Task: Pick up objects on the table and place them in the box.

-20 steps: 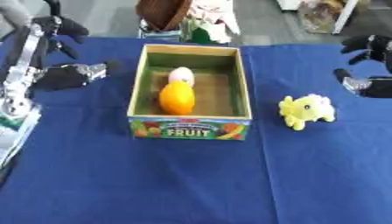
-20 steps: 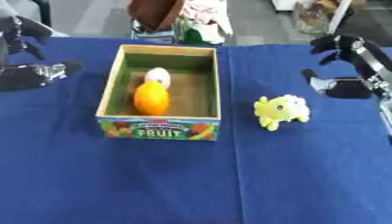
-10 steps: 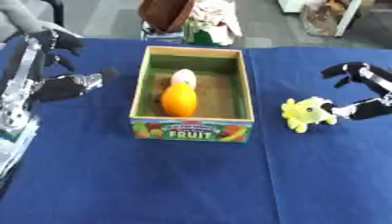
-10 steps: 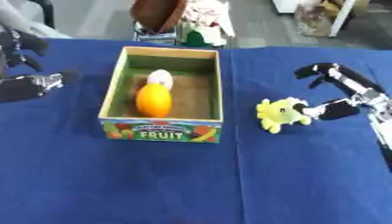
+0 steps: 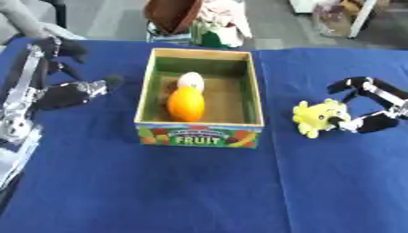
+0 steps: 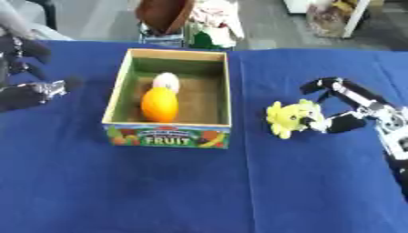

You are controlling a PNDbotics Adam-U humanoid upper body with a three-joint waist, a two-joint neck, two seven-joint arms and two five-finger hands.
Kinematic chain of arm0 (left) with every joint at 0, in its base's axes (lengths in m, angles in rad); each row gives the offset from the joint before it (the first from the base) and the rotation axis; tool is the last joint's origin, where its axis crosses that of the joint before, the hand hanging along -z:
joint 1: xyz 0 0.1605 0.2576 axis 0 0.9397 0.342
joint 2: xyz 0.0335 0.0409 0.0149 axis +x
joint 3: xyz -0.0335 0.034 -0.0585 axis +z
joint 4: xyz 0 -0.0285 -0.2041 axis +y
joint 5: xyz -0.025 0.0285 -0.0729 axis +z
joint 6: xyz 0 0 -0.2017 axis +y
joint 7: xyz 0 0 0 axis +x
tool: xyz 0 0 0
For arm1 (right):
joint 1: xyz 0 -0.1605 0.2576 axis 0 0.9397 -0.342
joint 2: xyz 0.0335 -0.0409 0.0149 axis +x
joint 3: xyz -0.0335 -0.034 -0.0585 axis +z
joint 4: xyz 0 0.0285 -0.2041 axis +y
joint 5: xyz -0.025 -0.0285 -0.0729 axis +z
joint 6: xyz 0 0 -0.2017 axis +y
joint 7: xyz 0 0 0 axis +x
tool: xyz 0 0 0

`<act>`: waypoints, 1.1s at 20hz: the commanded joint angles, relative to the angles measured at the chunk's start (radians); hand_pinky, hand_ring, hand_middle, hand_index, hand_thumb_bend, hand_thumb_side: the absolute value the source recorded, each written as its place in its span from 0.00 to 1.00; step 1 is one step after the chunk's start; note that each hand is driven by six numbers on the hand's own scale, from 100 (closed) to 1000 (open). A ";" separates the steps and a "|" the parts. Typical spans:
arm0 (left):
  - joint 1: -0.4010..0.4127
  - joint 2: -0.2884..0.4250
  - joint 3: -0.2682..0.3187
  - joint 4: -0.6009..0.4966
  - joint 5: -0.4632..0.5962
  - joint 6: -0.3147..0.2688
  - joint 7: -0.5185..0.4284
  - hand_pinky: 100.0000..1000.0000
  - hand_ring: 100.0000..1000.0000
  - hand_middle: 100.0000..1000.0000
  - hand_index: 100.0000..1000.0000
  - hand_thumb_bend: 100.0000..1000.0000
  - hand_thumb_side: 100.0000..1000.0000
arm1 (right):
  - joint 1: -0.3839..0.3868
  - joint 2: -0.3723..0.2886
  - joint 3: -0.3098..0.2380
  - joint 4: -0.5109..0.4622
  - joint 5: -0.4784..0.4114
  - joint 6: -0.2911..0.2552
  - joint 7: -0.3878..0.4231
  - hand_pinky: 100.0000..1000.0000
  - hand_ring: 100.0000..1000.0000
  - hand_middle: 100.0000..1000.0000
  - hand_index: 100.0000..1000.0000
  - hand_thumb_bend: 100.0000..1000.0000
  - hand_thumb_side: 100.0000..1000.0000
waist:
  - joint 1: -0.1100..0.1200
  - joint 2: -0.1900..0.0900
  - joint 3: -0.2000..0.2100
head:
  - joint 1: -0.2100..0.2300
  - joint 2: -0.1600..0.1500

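Observation:
A yellow plush toy [image 5: 317,118] lies on the blue tablecloth, right of the cardboard fruit box [image 5: 199,134]. Inside the box sit an orange [image 5: 186,103] and a white egg-shaped thing [image 5: 191,81]. My right hand [image 6: 349,105] is at the toy's right side. Its fingers arch over the toy and its thumb touches the toy low down, but they are not closed round it. My left hand [image 5: 65,88] hovers left of the box, fingers relaxed, holding nothing.
Past the table's far edge stand a brown bowl-shaped thing [image 5: 171,16] and a white and green bundle [image 5: 221,25]. The blue cloth [image 5: 199,191] stretches in front of the box.
My right hand has come down and leftward to the plush toy, and its thumb now touches it. My left hand has shifted slightly near the box's left side.

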 commanded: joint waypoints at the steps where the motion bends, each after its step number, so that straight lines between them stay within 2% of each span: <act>1: -0.007 0.009 0.013 -0.009 0.002 -0.002 -0.002 0.42 0.66 0.40 0.54 0.82 0.17 | -0.025 -0.001 -0.013 0.016 0.036 0.005 -0.019 0.65 0.83 0.71 0.82 0.34 0.00 | 0.005 -0.015 0.003 | -0.005 -0.009; 10: -0.006 0.002 0.011 -0.007 0.002 -0.003 -0.005 0.42 0.66 0.40 0.54 0.82 0.17 | -0.028 0.023 -0.016 0.054 0.084 0.001 -0.021 0.64 0.80 0.67 0.79 0.34 0.00 | 0.005 -0.011 0.006 | -0.006 -0.006; 14: -0.005 0.000 0.010 -0.006 0.002 -0.003 -0.006 0.42 0.66 0.40 0.54 0.82 0.17 | -0.028 0.020 -0.016 0.051 0.110 0.001 -0.020 0.58 0.66 0.51 0.63 0.25 0.00 | 0.004 -0.010 0.007 | -0.005 -0.003; 16: -0.005 -0.001 0.010 -0.005 0.003 -0.003 -0.007 0.42 0.66 0.40 0.54 0.82 0.17 | -0.027 0.017 -0.016 0.043 0.134 0.002 -0.033 0.55 0.59 0.38 0.49 0.19 0.00 | 0.003 -0.010 0.007 | -0.004 -0.003; 19: -0.004 -0.001 0.010 -0.005 0.003 -0.003 -0.006 0.42 0.66 0.40 0.54 0.82 0.17 | -0.026 0.015 -0.023 0.032 0.162 0.005 -0.084 0.46 0.46 0.23 0.34 0.13 0.00 | 0.003 -0.011 0.007 | -0.002 -0.003; 22: -0.004 -0.001 0.010 -0.005 0.003 -0.003 -0.006 0.42 0.66 0.40 0.54 0.82 0.17 | -0.026 0.014 -0.032 0.020 0.173 0.016 -0.165 0.39 0.39 0.12 0.23 0.09 0.00 | 0.003 -0.011 0.007 | -0.002 -0.004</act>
